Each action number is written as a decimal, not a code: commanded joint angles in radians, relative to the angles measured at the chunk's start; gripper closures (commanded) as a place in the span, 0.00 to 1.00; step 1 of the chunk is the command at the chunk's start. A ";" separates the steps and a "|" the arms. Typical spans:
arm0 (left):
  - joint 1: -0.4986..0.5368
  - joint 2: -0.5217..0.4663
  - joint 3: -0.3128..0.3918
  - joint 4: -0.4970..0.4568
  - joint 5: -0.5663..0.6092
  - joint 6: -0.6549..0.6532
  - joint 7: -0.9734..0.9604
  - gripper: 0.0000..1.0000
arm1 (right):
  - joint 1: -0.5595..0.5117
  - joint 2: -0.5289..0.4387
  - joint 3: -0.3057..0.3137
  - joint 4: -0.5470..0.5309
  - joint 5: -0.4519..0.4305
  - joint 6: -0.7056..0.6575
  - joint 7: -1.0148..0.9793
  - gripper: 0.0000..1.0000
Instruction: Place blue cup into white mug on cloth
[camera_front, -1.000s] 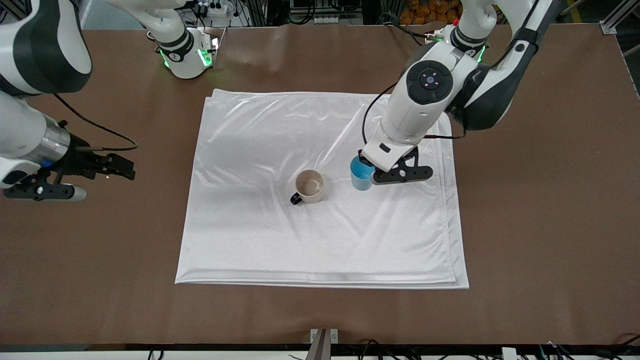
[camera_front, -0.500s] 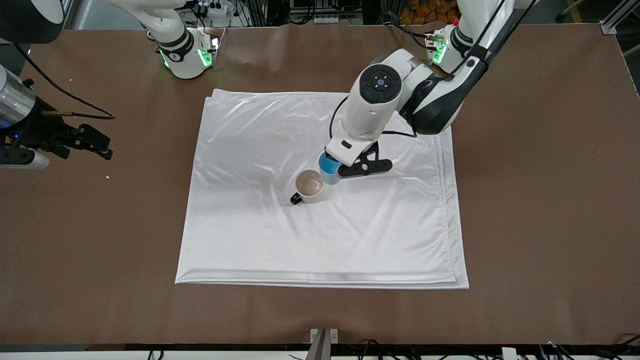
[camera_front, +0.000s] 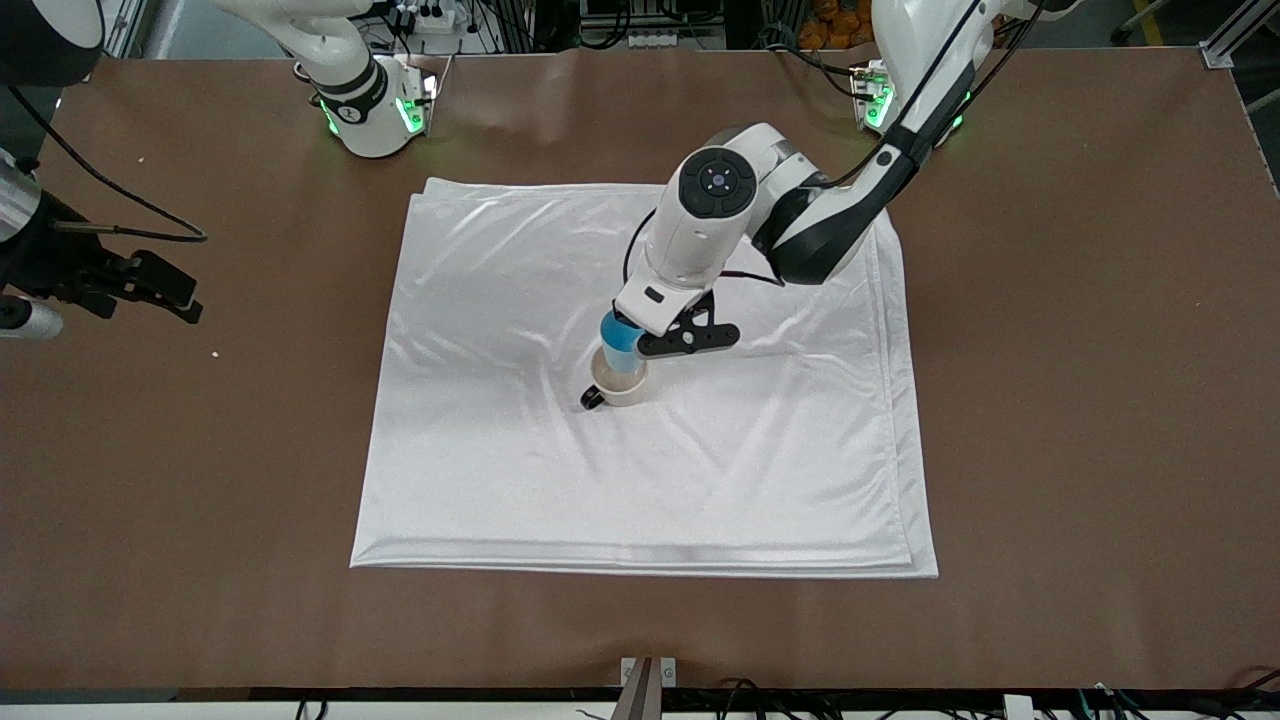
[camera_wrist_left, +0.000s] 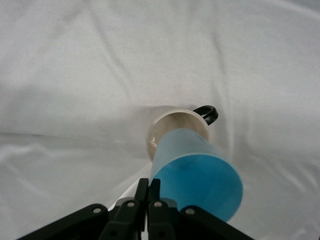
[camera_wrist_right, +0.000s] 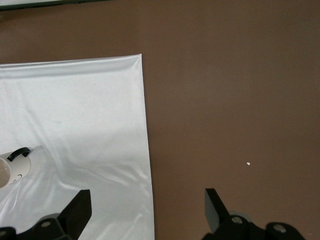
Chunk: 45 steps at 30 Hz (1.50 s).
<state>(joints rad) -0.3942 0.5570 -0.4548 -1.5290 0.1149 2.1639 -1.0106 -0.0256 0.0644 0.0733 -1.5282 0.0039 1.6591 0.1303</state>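
The white mug with a dark handle stands upright near the middle of the white cloth. My left gripper is shut on the rim of the blue cup and holds it just above the mug's mouth. In the left wrist view the blue cup hangs over the mug, covering part of its opening, with my left gripper pinching the cup's wall. My right gripper is open and empty over bare table at the right arm's end; it also shows in the right wrist view.
The cloth lies folded in layers on the brown table, its edge showing in the right wrist view. The mug's edge shows there too. A small white speck lies on the table near my right gripper.
My left gripper has carried the blue cup across the cloth toward the right arm's end, from beside the mug to over its mouth. My right gripper has drawn back toward the table's edge.
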 joint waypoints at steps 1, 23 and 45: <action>-0.064 0.034 0.048 0.026 0.037 0.022 -0.043 1.00 | 0.019 -0.031 -0.024 -0.015 0.015 0.005 -0.012 0.00; -0.120 0.089 0.117 0.027 0.043 0.091 -0.037 0.26 | 0.015 -0.032 -0.041 -0.020 0.008 0.028 -0.103 0.00; -0.097 0.001 0.117 0.050 0.074 0.062 -0.034 0.00 | 0.016 -0.043 -0.099 -0.023 0.011 -0.008 -0.124 0.00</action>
<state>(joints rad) -0.5053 0.6204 -0.3463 -1.4724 0.1560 2.2567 -1.0221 -0.0185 0.0521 -0.0107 -1.5288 0.0039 1.6695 0.0124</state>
